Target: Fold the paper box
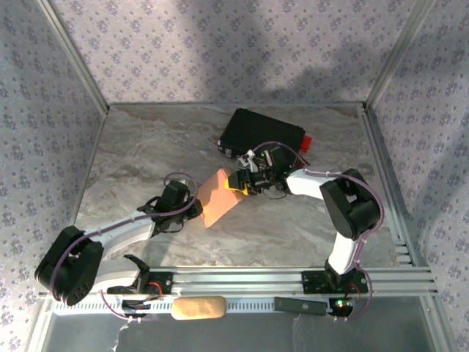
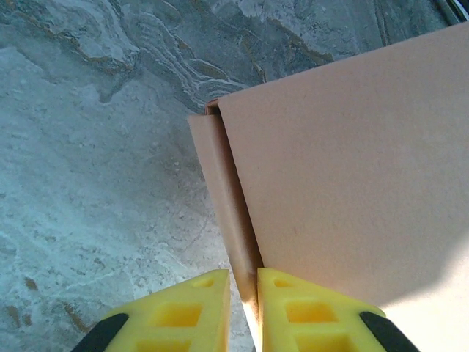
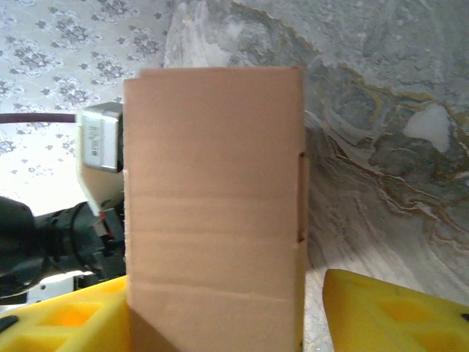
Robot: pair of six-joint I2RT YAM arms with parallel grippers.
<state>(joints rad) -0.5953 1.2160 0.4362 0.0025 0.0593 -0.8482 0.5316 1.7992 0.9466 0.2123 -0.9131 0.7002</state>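
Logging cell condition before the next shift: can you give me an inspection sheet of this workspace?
Surface: grey marbled table, nothing spilled.
Job's things: paper box, partly folded, tilted between both arms.
Clutter: black case behind the box; tan block near the arm bases.
End effectors: left end effector shut on a box panel; right end effector open around the box.
Cables: purple cables loop along both arms, no snag seen.
Surroundings: floral-patterned walls.

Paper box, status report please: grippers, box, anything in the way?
Left gripper shut on paper box edge. Right gripper open, jaws astride it. Box partly folded, tilted. Black case behind, apart.
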